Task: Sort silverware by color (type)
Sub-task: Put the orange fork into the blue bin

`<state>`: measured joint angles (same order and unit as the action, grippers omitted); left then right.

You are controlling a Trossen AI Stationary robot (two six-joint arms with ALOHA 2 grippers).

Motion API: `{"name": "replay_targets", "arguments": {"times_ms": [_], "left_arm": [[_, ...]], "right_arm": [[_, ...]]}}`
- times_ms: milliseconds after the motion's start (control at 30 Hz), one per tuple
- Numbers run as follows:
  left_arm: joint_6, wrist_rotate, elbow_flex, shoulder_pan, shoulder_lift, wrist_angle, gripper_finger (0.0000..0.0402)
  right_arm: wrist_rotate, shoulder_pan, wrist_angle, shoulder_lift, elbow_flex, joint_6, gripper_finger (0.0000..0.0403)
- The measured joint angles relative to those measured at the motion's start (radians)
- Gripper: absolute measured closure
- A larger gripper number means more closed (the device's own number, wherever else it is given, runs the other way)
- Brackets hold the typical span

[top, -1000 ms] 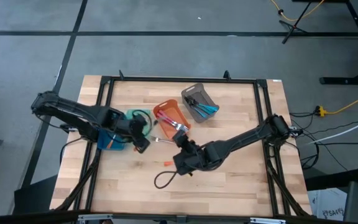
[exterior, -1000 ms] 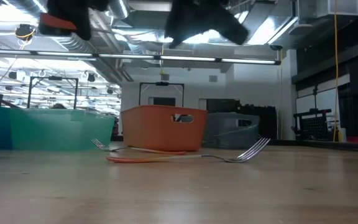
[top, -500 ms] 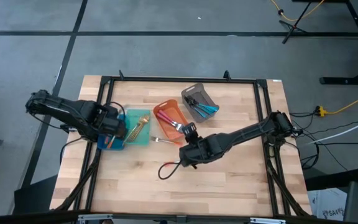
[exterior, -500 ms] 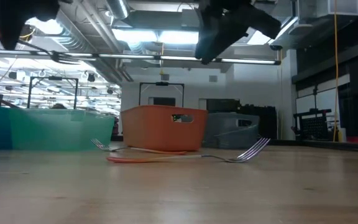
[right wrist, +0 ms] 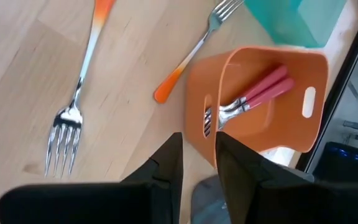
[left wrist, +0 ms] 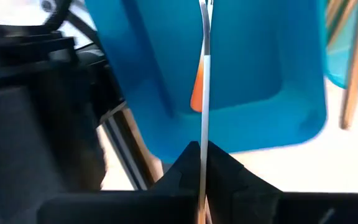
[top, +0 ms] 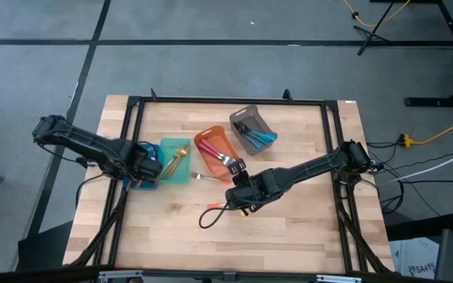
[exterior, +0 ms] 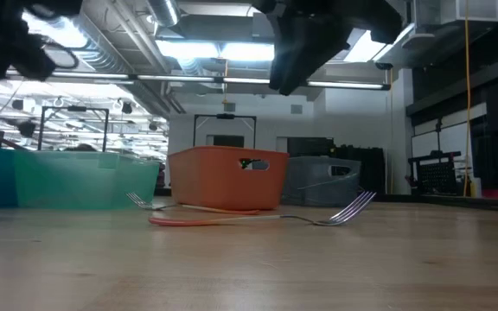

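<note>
My left gripper (top: 146,167) (left wrist: 201,155) hangs over the blue bin (left wrist: 260,74) at the table's left and is shut on an orange-handled fork (left wrist: 204,68), seen edge-on. My right gripper (top: 238,192) (right wrist: 199,165) hovers open above the middle of the table, touching nothing. Below and ahead of it, two orange-handled forks (right wrist: 79,81) (right wrist: 191,53) lie flat on the wood. The orange bin (right wrist: 253,137) holds red-pink forks (right wrist: 263,92). Gold utensils (top: 175,159) lie in the teal bin (top: 181,174), and blue ones (top: 262,140) in the grey bin (top: 246,118). My left gripper pinches the fork by its handle between the two fingers. The fork runs straight out ahead along the fingers. It is lifted clear above the blue bin, and its metal part (left wrist: 197,90) shows farther out. My right gripper: none.
The bins stand in a row from the left edge toward the far middle: blue, teal, orange, grey. A black cable loop (top: 209,215) hangs near my right gripper. Bare wood lies along the near side and toward the right edge.
My left gripper has carried the fork from above the teal bin toward the table's left edge, and now it is over the blue bin, a little lower. The gold utensils in the teal bin have come into view. My right gripper has shifted slightly above the table's middle.
</note>
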<state>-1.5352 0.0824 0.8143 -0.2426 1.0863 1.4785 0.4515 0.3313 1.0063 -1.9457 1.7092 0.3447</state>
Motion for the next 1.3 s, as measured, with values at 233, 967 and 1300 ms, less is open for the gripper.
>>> {"name": "replay_targets", "arguments": {"times_ms": [233, 967, 1300], "left_arm": [[0.0, -0.004, -0.089, 0.0, 0.0, -0.068, 0.0399], [0.027, -0.012, -0.087, 0.0, 0.072, -0.119, 0.0397], [0.027, -0.009, -0.087, 0.0, 0.149, -0.116, 0.0396]], "right_arm": [[0.0, 0.0, -0.078, 0.0, 0.0, 0.003, 0.0317], [0.0, 0.0, -0.097, -0.001, -0.001, 0.003, 0.0317], [-0.001, 0.0, -0.097, -0.001, -0.001, 0.001, 0.0317]]}}
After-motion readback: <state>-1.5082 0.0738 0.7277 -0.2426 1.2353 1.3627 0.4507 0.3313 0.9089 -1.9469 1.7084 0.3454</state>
